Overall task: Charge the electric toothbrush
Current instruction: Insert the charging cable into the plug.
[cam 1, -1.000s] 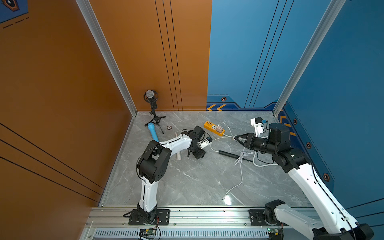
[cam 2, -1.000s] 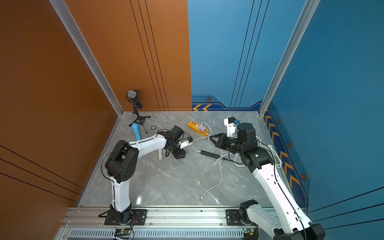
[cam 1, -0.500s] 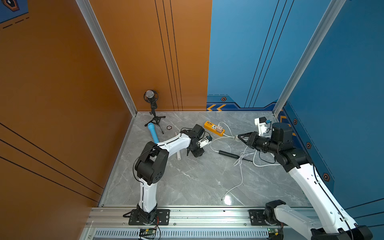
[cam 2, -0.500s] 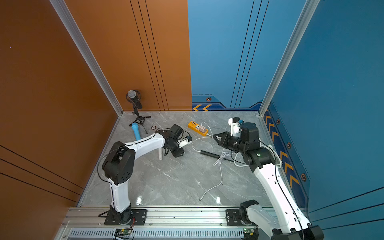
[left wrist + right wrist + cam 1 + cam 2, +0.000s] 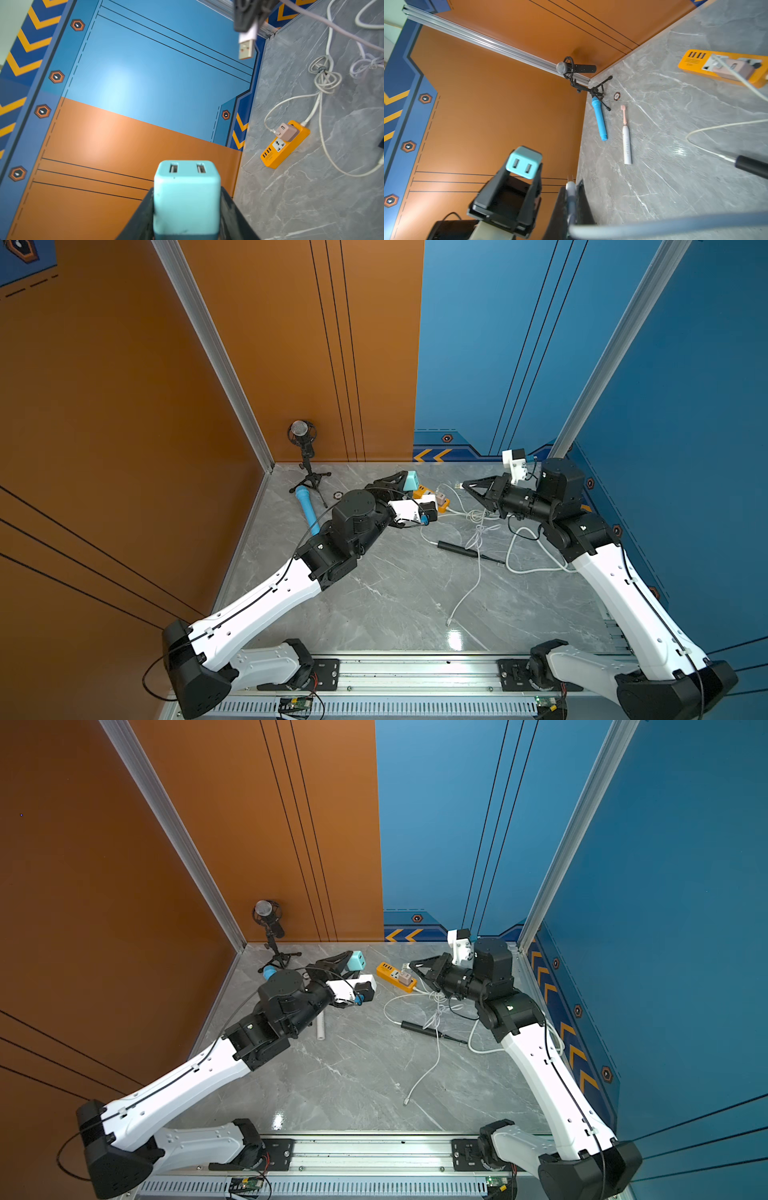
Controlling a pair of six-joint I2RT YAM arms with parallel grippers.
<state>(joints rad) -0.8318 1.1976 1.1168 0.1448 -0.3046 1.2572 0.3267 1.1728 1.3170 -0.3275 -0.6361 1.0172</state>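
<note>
Both grippers stand higher above the floor than a second ago, and closer together. Untouched, the white electric toothbrush (image 5: 626,137), pink-headed, lies flat on the grey marble floor (image 5: 395,601) at the left, head pointing far. It is nearer than the left gripper (image 5: 524,169) and below it. Just left of it, roughly parallel, lies a blue ribbed cylinder (image 5: 599,118). The left gripper clamps a teal two-port charger cube (image 5: 186,193), raised off the floor. Facing its ports but apart from them, a white USB plug (image 5: 246,46) is pinched in the clenched right gripper (image 5: 466,486), well right of the toothbrush. On the floor between the grippers, an orange power strip (image 5: 278,153) carries a pinkish adapter (image 5: 287,132). Tangled white cables (image 5: 478,526) and a slim black rod (image 5: 455,548) lie nearer.
</note>
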